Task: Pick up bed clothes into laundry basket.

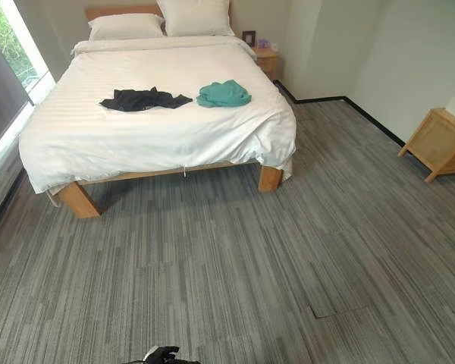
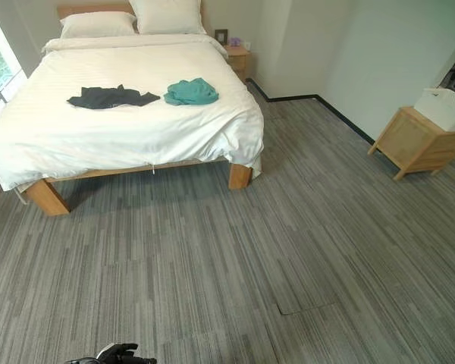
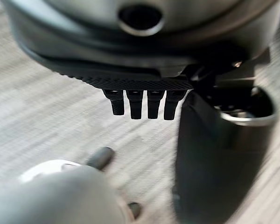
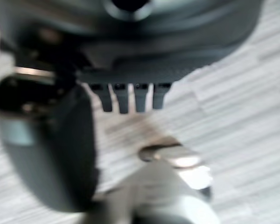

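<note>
Both eye views look down from head height, well back across the grey floor (image 1: 288,265) toward the bed (image 1: 152,114) along the far wall. They share the bed, floor and wooden cabinet (image 2: 417,140); the right eye view shows more of the cabinet. Each wrist view looks along its own hand, left hand (image 3: 144,100) and right hand (image 4: 130,95), very near, facing the floor.

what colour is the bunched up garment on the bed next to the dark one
Teal green; it shows best in the left eye view.
</note>
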